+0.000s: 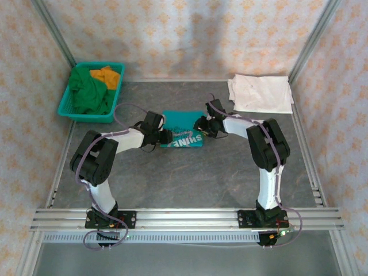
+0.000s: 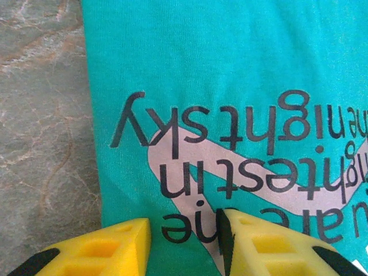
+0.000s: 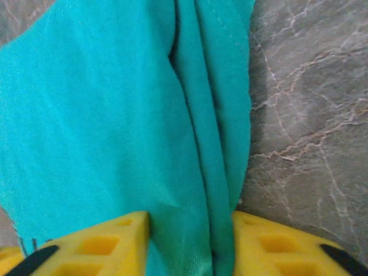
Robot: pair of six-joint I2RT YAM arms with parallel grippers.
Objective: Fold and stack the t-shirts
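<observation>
A teal t-shirt [image 1: 183, 137] printed "SHINE" lies folded mid-table. At its left edge my left gripper [image 1: 167, 138] stands open. In the left wrist view its yellow fingers [image 2: 123, 241] sit apart over the flat printed cloth [image 2: 230, 69], left gripper [image 2: 184, 221]. My right gripper [image 1: 199, 127] is at the shirt's right edge. There the teal cloth [image 3: 103, 115] runs in bunched folds between both fingers, right gripper [image 3: 191, 218] closing on it. A folded white t-shirt [image 1: 260, 94] lies back right. Green [image 1: 89, 95] and orange [image 1: 107, 75] t-shirts are in the basket.
The teal plastic basket [image 1: 68, 103] stands at the back left corner. Patterned walls and metal posts close in the grey marbled table [image 1: 190, 178]. A slotted rail [image 1: 184, 218] with both arm bases runs along the near edge.
</observation>
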